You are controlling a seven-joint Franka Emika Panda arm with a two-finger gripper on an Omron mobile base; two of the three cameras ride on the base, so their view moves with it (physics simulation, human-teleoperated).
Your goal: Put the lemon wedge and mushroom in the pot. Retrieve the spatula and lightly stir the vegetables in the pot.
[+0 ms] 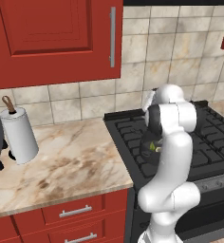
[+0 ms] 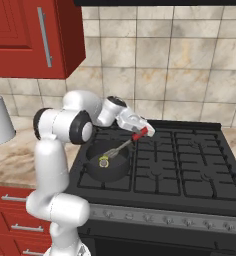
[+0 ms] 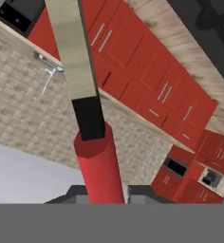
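The hand is gripping the spatula by its red handle, just above and to the right of the pot. The spatula is slanting down-left from the hand, its grey head reaching into the pot, where something yellow-green is lying. The pot is sitting on the stove's front-left burner, near the counter; burners right of the pot are lying bare.

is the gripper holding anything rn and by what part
Yes: the gripper holds the spatula, jaws shut on its red handle. The grey head points down into the pot on the stove.
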